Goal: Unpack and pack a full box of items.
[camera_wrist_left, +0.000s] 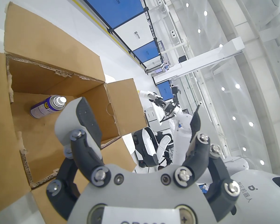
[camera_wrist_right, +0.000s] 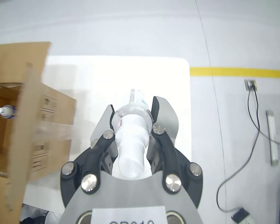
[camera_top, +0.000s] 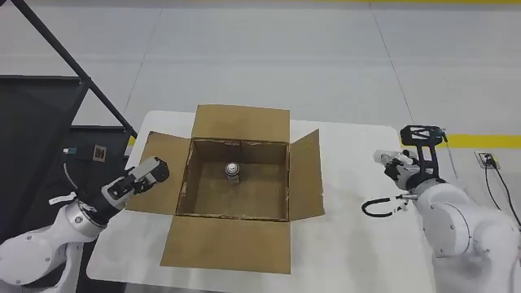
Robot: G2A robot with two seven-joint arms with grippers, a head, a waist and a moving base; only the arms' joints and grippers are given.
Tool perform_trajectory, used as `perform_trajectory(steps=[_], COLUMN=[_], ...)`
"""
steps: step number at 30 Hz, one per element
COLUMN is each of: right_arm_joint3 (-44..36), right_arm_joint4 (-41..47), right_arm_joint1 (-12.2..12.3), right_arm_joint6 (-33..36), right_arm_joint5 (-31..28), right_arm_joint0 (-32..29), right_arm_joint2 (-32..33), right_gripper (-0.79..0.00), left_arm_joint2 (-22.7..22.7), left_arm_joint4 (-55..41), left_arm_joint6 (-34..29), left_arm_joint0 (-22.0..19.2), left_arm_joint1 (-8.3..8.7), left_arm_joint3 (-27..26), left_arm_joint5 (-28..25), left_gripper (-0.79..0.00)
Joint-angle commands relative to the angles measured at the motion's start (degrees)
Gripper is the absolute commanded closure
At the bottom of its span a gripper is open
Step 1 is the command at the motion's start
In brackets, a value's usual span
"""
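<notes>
The white counter [camera_top: 342, 236] carries an open cardboard box [camera_top: 232, 242] with all four flaps folded outward; it sits between the two end effectors.

The left end effector [camera_wrist_left: 140, 110] hangs just over the box's flap on its own side, with its fingers spread wide and nothing between them. In the top view it [camera_top: 155, 169] points toward the box's opening.

The right end effector [camera_wrist_right: 133, 108] is raised above the counter on the far side of the box and clear of the nearest flap. Its fingers are closed around a white bottle [camera_wrist_right: 130, 138], gripping it at the shoulder. The bottle's clear cap sticks out past the fingertips, and its body runs back toward the wrist.

A spray can [camera_wrist_left: 46, 107] with a blue label and a white nozzle stands upright on the box floor. It is ahead of the left end effector's fingertips and near the middle of the box's far wall [camera_top: 233, 171]. It is well apart from the right end effector, which has the raised flap between it and the can.
</notes>
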Motion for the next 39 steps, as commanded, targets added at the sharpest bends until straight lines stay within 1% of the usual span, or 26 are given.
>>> perform_trajectory(steps=[1,3,6,8,17,18,19,20,22,23,24,30,33,35,36,37,39], right_arm_joint3=[5.3,9.5,13.8,16.4,23.4,23.9,24.5,24.9,25.5,25.7,25.8,24.8,21.2,16.1,12.5,8.8,0.6], right_arm_joint4=[-1.3,-2.7,-2.8,-3.7,-3.1,-3.1,-3.0,-3.0,-3.0,-2.8,-2.8,-2.3,-2.7,-3.8,-5.5,-6.1,-5.1], right_arm_joint1=[0.3,0.4,0.5,0.6,0.6,0.5,0.5,0.6,0.6,0.6,0.6,0.8,0.9,0.9,0.9,0.8,0.5], right_arm_joint6=[1.9,3.9,6.1,7.1,6.9,7.1,7.5,7.6,7.5,7.5,7.5,8.0,7.0,3.5,-0.1,-3.7,-9.0], right_arm_joint5=[-1.1,-1.7,-2.3,-2.0,-2.0,-1.8,-1.6,-1.5,-1.4,-1.4,-1.3,-0.6,0.4,2.3,4.1,5.6,6.0], right_arm_joint0=[0.4,1.1,2.3,2.9,5.5,5.8,6.1,6.4,6.8,6.9,7.0,6.7,5.9,4.7,4.1,2.9,0.4], right_arm_joint2=[0.6,0.2,-0.8,-1.3,-3.2,-3.4,-3.5,-3.6,-3.8,-3.9,-3.9,-3.5,-2.9,-2.1,-1.7,-2.2,-4.4], right_gripper=[0.0,0.0,0.0,0.0,0.0,-0.022,-0.16,-0.277,-0.409,-0.582,-0.785,-0.785,-0.785,-0.785,-0.785,-0.785,-0.785], left_arm_joint2=[0.4,0.6,0.7,0.7,0.7,0.7,0.7,0.7,0.7,0.7,0.7,0.7,0.7,0.8,0.9,0.9,0.6], left_arm_joint4=[0.2,0.2,-0.7,-0.7,-0.7,-0.7,-0.7,-0.7,-0.7,-0.7,-0.7,-0.7,-0.7,-0.7,-0.6,-0.4,-0.5], left_arm_joint6=[0.2,1.1,3.0,3.1,3.1,3.1,3.1,3.1,3.1,3.1,3.1,3.1,3.1,3.6,3.9,4.1,4.4], left_arm_joint0=[-0.3,-0.5,-0.6,-0.6,-0.6,-0.6,-0.6,-0.6,-0.6,-0.6,-0.6,-0.6,-0.6,-0.4,-0.1,0.1,0.6], left_arm_joint1=[0.06,0.11,0.1,0.1,0.1,0.1,0.1,0.1,0.1,0.1,0.1,0.1,0.1,0.08,0.08,0.11,0.17], left_arm_joint3=[0.1,0.4,0.5,0.5,0.5,0.5,0.5,0.5,0.5,0.5,0.5,0.5,0.5,0.3,-0.1,-0.3,-0.5], left_arm_joint5=[0.1,0.4,1.2,1.2,1.2,1.2,1.2,1.2,1.2,1.2,1.2,1.2,1.2,1.3,1.1,1.0,0.8], left_gripper=[-0.785,-0.785,-0.785,-0.785,-0.785,-0.785,-0.785,-0.785,-0.785,-0.785,-0.785,-0.785,-0.785,-0.785,-0.785,-0.785,-0.785])
